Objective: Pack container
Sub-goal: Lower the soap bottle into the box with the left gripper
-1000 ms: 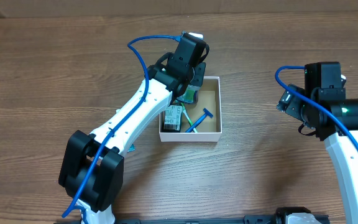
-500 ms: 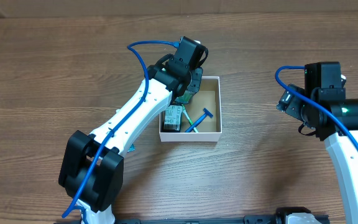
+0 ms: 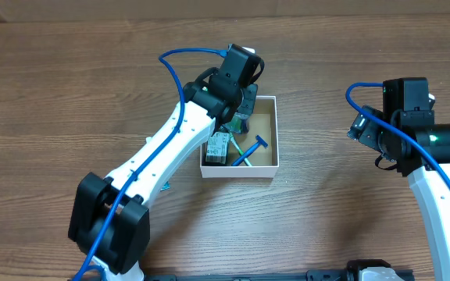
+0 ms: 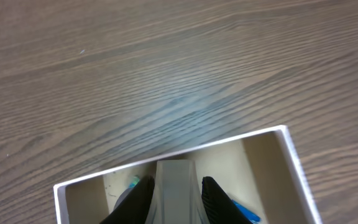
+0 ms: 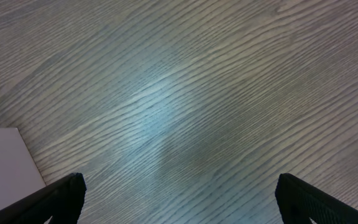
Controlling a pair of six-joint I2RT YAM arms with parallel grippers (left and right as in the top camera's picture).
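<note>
Mid-bench, between the two arms, sits the container (image 3: 241, 172): a shallow square box, white rim, brown inside, flat on the bench (image 3: 69, 78). Already in it are a grey-green packet (image 3: 219, 148) by the left wall and a blue razor (image 3: 253, 147) lying slantwise nearer the right wall. The far part looks freer.

Over that far-left part hangs the left claw (image 4: 174, 186), pointing down into the box, fingers drawn close on a pale grey object (image 4: 174, 171). What the object is I cannot tell. Something green (image 3: 241, 122) shows under the wrist from overhead, possibly the same item. My reading: it is held above the open patch so it lands beside the packet, not on it.

Well to the right, the right claw (image 5: 179, 183) is spread wide and empty above bare wood, probably parked so the arms do not cross.
</note>
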